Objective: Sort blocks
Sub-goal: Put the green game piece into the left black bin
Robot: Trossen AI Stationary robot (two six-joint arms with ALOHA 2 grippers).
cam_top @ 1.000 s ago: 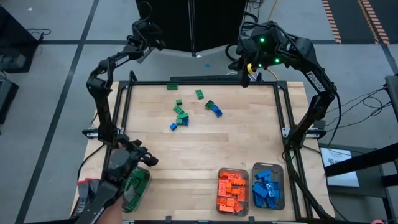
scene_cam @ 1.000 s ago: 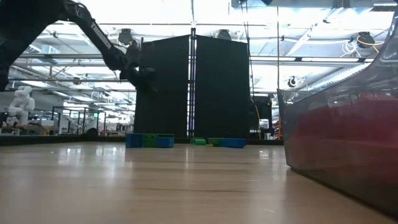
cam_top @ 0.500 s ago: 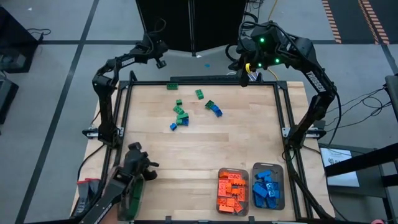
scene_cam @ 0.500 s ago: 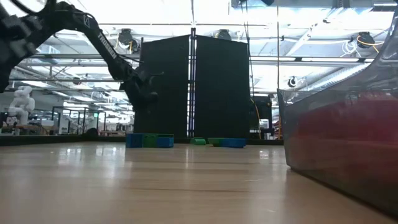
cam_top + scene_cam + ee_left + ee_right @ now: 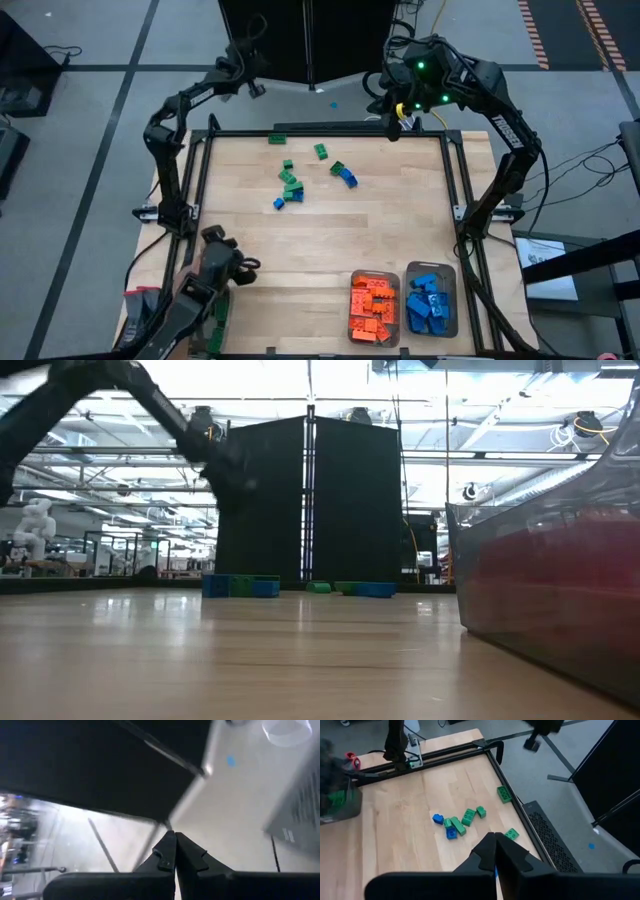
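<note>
Green and blue blocks (image 5: 291,186) lie loose on the far half of the wooden table, among them a pair (image 5: 343,173) and single green ones (image 5: 320,151) (image 5: 278,138). They also show in the right wrist view (image 5: 456,825). My left gripper (image 5: 254,88) is shut, empty, and hangs beyond the table's far left edge over the floor (image 5: 175,851). My right gripper (image 5: 394,120) is shut and empty, high over the far edge, right of the blocks (image 5: 495,845).
Clear trays stand at the near edge: one with orange blocks (image 5: 373,308), one with blue blocks (image 5: 431,310). At the near left corner a dark arm-like shape (image 5: 218,266) covers a tray with green blocks (image 5: 216,312). A black metal frame (image 5: 330,130) rims the table.
My left gripper has swung a little toward the table's right beyond the far edge, then back slightly, rolling and tipping as it went; it stays shut. At the near left corner the dark shape has shifted over the green-block tray, which shows less now.
</note>
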